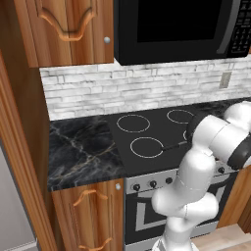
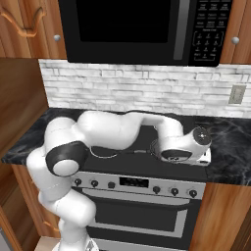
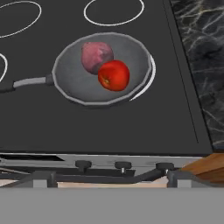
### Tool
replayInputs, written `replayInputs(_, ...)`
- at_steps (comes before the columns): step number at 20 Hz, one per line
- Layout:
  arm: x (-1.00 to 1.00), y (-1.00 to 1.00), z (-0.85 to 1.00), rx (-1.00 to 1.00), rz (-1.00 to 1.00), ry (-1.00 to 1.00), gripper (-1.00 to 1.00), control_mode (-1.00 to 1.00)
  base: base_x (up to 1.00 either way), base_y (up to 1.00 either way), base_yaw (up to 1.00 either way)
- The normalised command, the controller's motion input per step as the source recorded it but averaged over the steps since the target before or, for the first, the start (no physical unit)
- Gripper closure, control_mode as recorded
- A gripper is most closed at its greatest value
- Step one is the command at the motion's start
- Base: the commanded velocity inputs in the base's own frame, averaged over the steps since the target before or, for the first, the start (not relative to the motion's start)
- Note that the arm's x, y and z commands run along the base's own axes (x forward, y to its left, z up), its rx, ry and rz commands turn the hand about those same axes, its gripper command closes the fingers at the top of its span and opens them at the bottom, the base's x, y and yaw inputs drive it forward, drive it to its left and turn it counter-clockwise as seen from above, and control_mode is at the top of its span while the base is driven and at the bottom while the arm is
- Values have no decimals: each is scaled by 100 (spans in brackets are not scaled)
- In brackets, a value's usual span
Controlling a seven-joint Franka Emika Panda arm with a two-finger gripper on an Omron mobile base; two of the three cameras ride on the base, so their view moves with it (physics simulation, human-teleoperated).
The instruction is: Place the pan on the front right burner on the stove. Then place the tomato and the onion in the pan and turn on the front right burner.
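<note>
In both base views the arm covers most of the front right of the stove (image 1: 147, 130). In the left base view the elbow hides the pan bowl, and one thin dark length of the handle shows beside the front left ring. In the right base view the wrist and hand (image 2: 184, 144) sit over the pan, and again a short strip of handle shows to their left. The onion and tomato cannot be seen in either base view.

In the hand view the gripper (image 3: 107, 178) appears as two small dark finger tips at the bottom edge, set wide apart with nothing between them. They touch nothing. They hang higher than the stove top and the row of knobs (image 3: 122, 165), of which three are visible.

The pan (image 3: 74, 81) lies on the black glass over the front right burner (image 3: 146, 83). The white ring shows as an arc along the pan's right rim, so the pan sits slightly left of centre on it. The handle runs out to the left, roughly parallel to the stove's front edge, and is cut off by the frame.

Inside the pan, the onion (image 3: 96, 57) rests towards the back and the tomato (image 3: 114, 75) just in front of it, to the right. The two are touching.

The dark marble counter (image 3: 201, 52) borders the stove on the right.
</note>
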Motion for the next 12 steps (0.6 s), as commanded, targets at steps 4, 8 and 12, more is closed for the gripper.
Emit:
replayInputs(4, -18, -25, 0, 0, 0, -20, -100, -100, 0, 0, 0)
replayInputs(8, -51, -35, 0, 0, 1, -20, -100, -100, 0, 0, 0)
replayInputs(12, -64, -28, -7, 0, 4, -16, -100, -100, 0, 0, 0)
